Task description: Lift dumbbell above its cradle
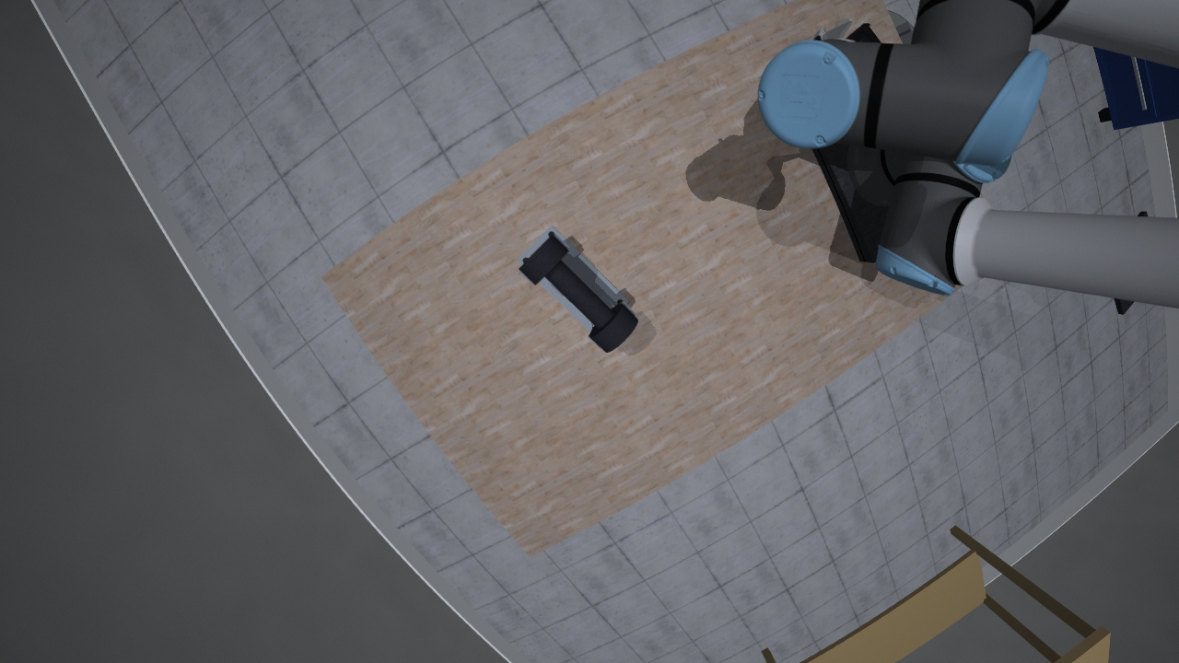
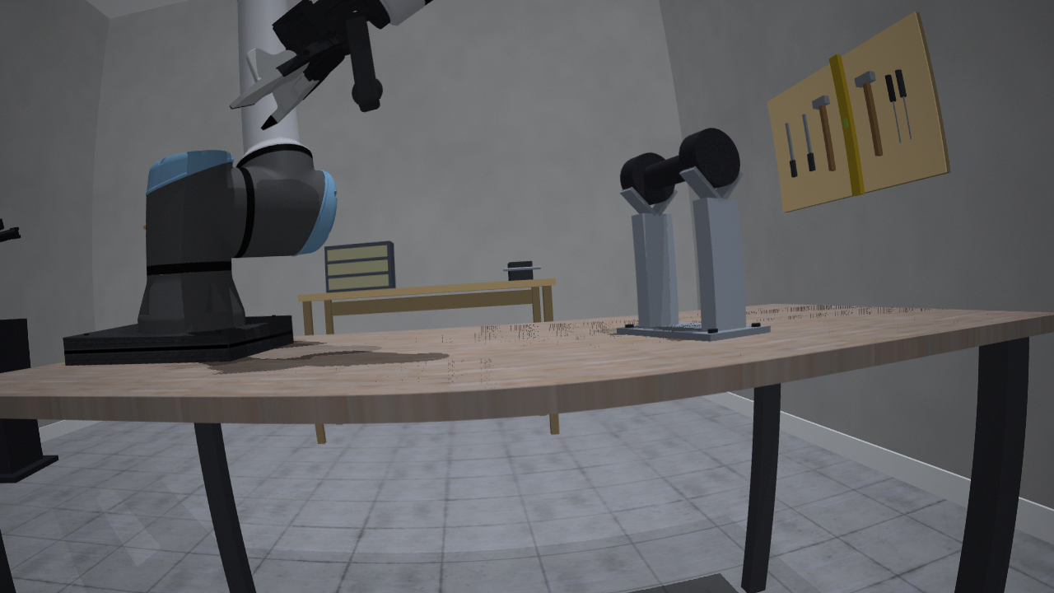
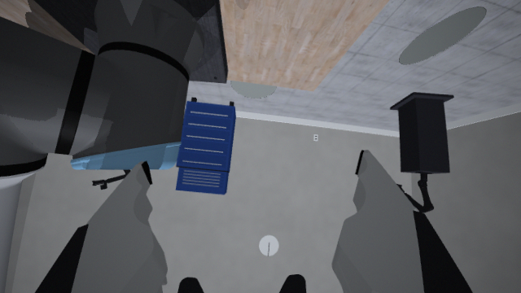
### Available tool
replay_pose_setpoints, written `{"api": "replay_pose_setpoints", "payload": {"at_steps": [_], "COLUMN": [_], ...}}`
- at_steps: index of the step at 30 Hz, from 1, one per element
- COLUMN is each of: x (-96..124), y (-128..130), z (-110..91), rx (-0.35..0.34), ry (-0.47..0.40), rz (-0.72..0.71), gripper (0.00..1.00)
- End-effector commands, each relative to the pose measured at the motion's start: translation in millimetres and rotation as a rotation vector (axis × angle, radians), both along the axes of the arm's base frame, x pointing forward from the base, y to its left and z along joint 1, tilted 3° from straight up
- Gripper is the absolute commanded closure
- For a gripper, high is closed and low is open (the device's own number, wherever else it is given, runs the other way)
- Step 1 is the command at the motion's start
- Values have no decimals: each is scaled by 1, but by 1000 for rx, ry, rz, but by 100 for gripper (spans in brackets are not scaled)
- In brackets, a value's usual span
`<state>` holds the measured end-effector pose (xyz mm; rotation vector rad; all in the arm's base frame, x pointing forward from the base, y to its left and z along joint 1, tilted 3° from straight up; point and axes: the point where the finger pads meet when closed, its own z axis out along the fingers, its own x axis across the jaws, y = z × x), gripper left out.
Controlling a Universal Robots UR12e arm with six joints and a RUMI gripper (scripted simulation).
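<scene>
A black dumbbell lies across the two V-forks of a tall grey cradle, whose base plate is bolted near the middle of the wooden table. My gripper is open and empty. It hangs high above the robot base, far to the left of the dumbbell in the exterior view, at about the dumbbell's height or higher. The wrist view looks past both fingers at the wall and does not show the dumbbell.
The robot base stands on a black plate at the table's end, and the arm reaches over it. A blue cabinet, a black box on a stand, a tool board and a side table stand off the table.
</scene>
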<state>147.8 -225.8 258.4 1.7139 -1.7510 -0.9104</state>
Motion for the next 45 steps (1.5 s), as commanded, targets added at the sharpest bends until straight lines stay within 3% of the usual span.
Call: {"api": "replay_pose_setpoints", "payload": {"at_steps": [1,19,26,32,34,40,43,45], "x": [0,0,11,38,38,93,104,129], "y": [0,0,-1,-1,-1,-3,-3,-3], "z": [0,0,2,3,3,5,5,6], "rx": [-1,-1,-15,-51,-51,-126,-143,-177], "ry": [-1,-1,-13,-44,-44,-111,-125,-155], "rz": [0,0,-23,-95,-95,-231,-260,-322], "gripper": [0,0,0,0,0,0,0,0]}}
